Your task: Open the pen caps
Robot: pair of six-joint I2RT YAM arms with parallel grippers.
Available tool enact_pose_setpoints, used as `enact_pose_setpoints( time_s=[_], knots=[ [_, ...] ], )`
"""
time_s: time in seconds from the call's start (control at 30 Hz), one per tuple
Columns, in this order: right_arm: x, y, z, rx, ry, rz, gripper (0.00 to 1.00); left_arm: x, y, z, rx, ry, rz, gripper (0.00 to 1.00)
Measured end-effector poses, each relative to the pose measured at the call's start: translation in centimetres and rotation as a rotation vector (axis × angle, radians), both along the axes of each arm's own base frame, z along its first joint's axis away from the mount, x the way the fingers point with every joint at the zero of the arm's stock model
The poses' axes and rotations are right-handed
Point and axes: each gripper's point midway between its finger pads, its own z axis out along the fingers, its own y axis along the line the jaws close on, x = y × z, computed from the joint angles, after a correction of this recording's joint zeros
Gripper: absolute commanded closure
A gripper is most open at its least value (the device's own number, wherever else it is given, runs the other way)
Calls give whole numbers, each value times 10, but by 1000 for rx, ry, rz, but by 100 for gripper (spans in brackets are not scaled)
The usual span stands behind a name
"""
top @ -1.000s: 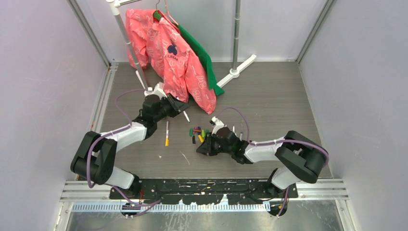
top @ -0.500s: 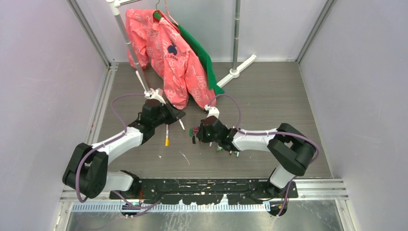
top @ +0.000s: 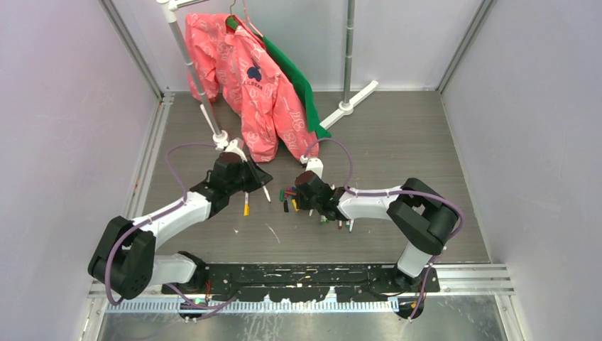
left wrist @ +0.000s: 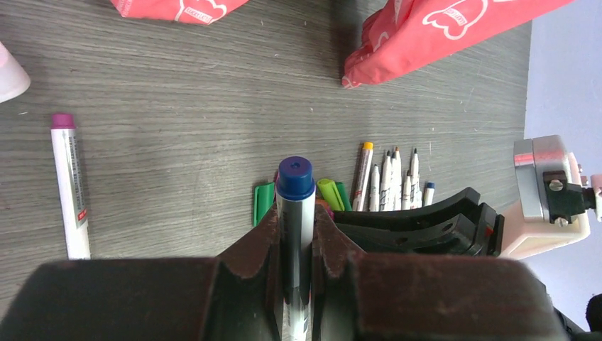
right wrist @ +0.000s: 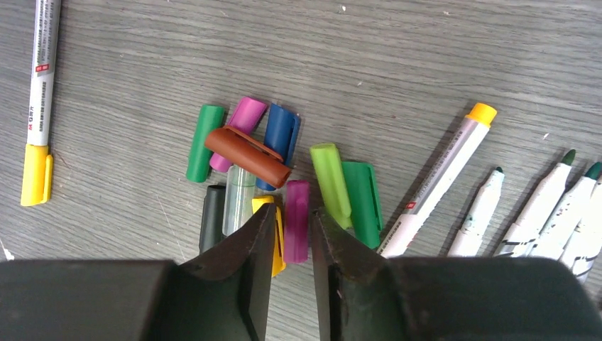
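The left hand [left wrist: 294,217] is clamped on a white pen barrel [left wrist: 294,273], which sticks out past the fingertips with its short blue end plug fully exposed. Letting go of a loose purple cap with the right hand looks like the step in hand. The right hand hangs low over the loose caps [right wrist: 245,153] heaped on the bench [left wrist: 177,92]. Its fingers are only narrowly parted and hold nothing. A purple cap [right wrist: 297,202] lies below the gap. Further out lies a pen with a yellow cap at one end and a purple plug at the other, waiting.
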Motion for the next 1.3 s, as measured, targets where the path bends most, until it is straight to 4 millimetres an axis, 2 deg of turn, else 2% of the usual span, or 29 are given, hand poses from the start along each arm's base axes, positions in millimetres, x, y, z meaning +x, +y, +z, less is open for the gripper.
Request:
enact_pose_setpoints(
  time_s=[0.4,0.57,0.73,0.93,1.13,1.3],
  knots=[
    [0,0,2,1,-4,0,61,-6,-3,-5,36,8,-16,100],
    [1,-1,22,33,-40,-5,59,-11,-15,2,65,-2,-58,100],
    [2,-7,49,76,-95,-25,58,-6,-39,13,84,-26,-125,100],
    [4,-35,60,49,-145,-117,56,-11,-70,2,141,3,-234,100],
    [0,-76,62,-3,-186,-248,55,-24,-97,-19,195,55,-341,100],
    [-2,-97,64,-19,-213,-316,55,-32,-121,-30,223,73,-411,100]
  ],
)
